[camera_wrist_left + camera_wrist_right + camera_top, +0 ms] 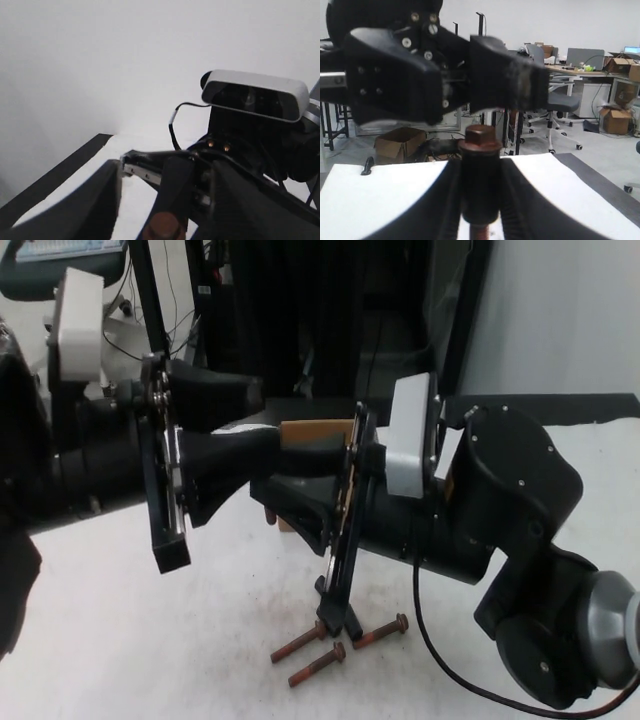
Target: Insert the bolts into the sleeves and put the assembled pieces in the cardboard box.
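Both arms are raised above the white bench (120, 640), facing each other. My right gripper (480, 167) is shut on a rusty hex-head bolt (480, 137) whose shank sits in a dark sleeve (480, 190). My left gripper (455, 75) is open just beyond the bolt head, its fingers (90, 200) spread either side of the head (162, 227). From above, the left gripper (265, 425) meets the right gripper (305, 462) in mid-air. Three loose bolts (318, 663) lie on the bench below. The cardboard box (315, 430) is largely hidden behind the grippers.
The right arm's black joints and cable (520, 540) are over the bench's right side. A dark strip (560, 405) runs along the bench's far edge. Chairs, desks and boxes stand in the room behind (580, 75).
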### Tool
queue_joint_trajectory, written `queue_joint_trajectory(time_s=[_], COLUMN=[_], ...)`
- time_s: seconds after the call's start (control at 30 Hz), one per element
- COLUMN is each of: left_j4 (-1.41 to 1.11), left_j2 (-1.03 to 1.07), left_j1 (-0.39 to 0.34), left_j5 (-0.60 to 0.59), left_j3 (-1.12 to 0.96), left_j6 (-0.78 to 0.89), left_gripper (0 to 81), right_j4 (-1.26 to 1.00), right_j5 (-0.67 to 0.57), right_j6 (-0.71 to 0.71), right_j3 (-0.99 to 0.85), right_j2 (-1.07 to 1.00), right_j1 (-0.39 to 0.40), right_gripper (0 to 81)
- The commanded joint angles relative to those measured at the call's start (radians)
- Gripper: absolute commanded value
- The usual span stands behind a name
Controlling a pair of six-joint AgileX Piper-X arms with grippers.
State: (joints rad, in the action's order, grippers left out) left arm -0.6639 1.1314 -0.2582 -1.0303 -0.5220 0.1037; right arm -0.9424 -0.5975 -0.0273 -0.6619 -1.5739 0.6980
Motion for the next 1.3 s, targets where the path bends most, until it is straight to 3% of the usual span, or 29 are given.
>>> queue_joint_trajectory(time_s=[0.0,0.1,0.17,0.23,0.3,0.43,0.57,0.97,1.27], left_j4=[-0.076,-0.217,-0.284,-0.315,-0.313,-0.269,-0.249,-0.245,-0.244], left_j2=[-0.005,-0.007,-0.007,-0.007,-0.007,-0.007,-0.007,-0.007,-0.007], left_j1=[-0.004,-0.004,-0.004,-0.004,-0.004,-0.004,-0.004,-0.004,-0.004], left_j5=[0.005,0.061,0.13,0.178,0.189,0.189,0.208,0.206,0.104], left_j3=[-0.005,-0.005,-0.005,-0.005,-0.005,-0.005,-0.005,-0.005,-0.003], left_j6=[0.023,0.097,0.133,0.144,0.144,0.144,0.14,0.222,0.241], left_gripper=[50.9,50.9,50.3,45.7,35.8,1.5,0.3,0.3,0.3], right_j4=[0.003,0.063,0.139,0.216,0.322,0.627,0.86,1.24,1.316], right_j5=[0.009,0.104,0.246,0.328,0.325,0.316,0.327,0.36,0.472], right_j6=[0.005,0.005,-0.008,-0.054,-0.093,-0.09,0.027,0.078,0.118], right_j3=[-0.012,-0.012,-0.012,-0.023,-0.059,-0.203,-0.385,-0.879,-0.954], right_j2=[0.011,0.011,0.011,0.011,0.011,0.008,-0.048,-0.421,-0.541], right_j1=[-0.005,-0.025,-0.048,-0.086,-0.127,-0.198,-0.239,-0.266,-0.282], right_gripper=[0.8,0.8,0.8,0.8,0.8,0.8,0.8,0.8,0.8])
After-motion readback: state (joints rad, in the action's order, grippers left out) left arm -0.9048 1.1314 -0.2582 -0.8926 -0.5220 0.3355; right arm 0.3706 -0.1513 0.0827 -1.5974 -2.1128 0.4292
